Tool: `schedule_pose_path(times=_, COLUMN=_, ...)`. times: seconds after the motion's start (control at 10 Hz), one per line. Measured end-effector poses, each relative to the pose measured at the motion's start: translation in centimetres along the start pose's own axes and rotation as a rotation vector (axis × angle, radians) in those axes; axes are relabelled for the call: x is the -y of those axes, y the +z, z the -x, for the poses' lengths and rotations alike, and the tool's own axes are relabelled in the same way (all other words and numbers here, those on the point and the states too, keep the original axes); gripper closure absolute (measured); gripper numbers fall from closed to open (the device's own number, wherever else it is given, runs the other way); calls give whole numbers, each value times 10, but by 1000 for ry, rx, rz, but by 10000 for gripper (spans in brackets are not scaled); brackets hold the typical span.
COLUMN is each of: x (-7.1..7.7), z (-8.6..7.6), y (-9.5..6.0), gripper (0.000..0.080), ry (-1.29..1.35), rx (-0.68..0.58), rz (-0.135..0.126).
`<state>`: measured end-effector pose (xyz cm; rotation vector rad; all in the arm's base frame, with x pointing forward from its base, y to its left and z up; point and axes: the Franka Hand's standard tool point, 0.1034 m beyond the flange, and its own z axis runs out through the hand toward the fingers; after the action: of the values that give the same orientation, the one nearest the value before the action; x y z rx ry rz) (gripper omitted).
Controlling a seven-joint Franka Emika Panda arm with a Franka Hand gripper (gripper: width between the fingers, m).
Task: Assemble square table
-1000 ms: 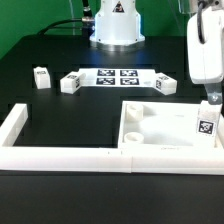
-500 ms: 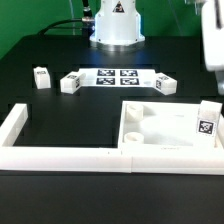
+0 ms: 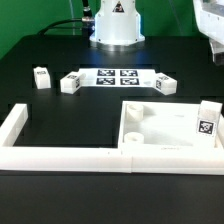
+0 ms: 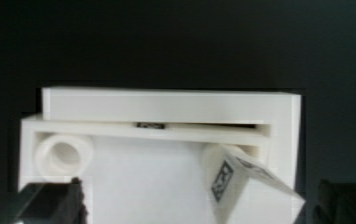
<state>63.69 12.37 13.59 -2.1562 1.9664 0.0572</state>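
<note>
- Since the earlier frame the arm (image 3: 214, 32) has gone up and away from the leg block (image 3: 207, 122). Only its lower end shows now, at the top corner on the exterior view's right.
- Gripper (image 4: 196, 205): jaws spread wide, and nothing is between them. In the wrist view the fingers (image 4: 50, 203) sit at opposite edges of the picture, above the slab.
- Square table slab (image 3: 160, 125): flat on the black table, on the exterior view's right, with its near edge against the border wall (image 3: 60, 153).
- That tagged leg block stands on the slab's right-hand end in the exterior view. It is free of the gripper.
- Three more leg blocks are loose on the table: one well off to the exterior view's left (image 3: 41, 77), and one at each end of the marker board (image 3: 115, 76), at (image 3: 70, 82) and (image 3: 165, 85).
- A round hole (image 4: 63, 155) shows in the slab near one corner.
</note>
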Motion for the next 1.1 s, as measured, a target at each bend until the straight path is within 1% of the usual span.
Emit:
schedule_pose_path(times=0.2, x=-1, z=1, y=2, gripper=151, ry=-132, rx=-1, rz=2)
schedule_pose_path(times=0.3, x=-15, z=3, y=11, gripper=151, ry=-279, rx=2, rz=10)
schedule_pose_path(times=0.4, x=-33, z=2, y=13, gripper=151, ry=-385, rx=24, rz=24)
schedule_pose_path(times=0.5, x=-48, z=-1, y=8, gripper=151, ry=-463, rx=36, rz=34)
schedule_pose_path(times=0.6, x=-57, z=2, y=7, gripper=151, ry=-570, rx=17, rz=58)
schedule_pose_path(times=0.7, x=-55, z=-1, y=9, gripper=151, ry=-646, rx=17, rz=57)
schedule_pose_path(times=0.8, x=-55, z=-2, y=9, gripper=151, ry=-677, rx=18, rz=58)
schedule_pose_path(times=1.0, x=-56, z=-4, y=10, gripper=151, ry=-844, rx=18, rz=62)
schedule_pose_path(times=1.1, x=-62, z=-2, y=12, gripper=151, ry=-937, rx=34, rz=81)
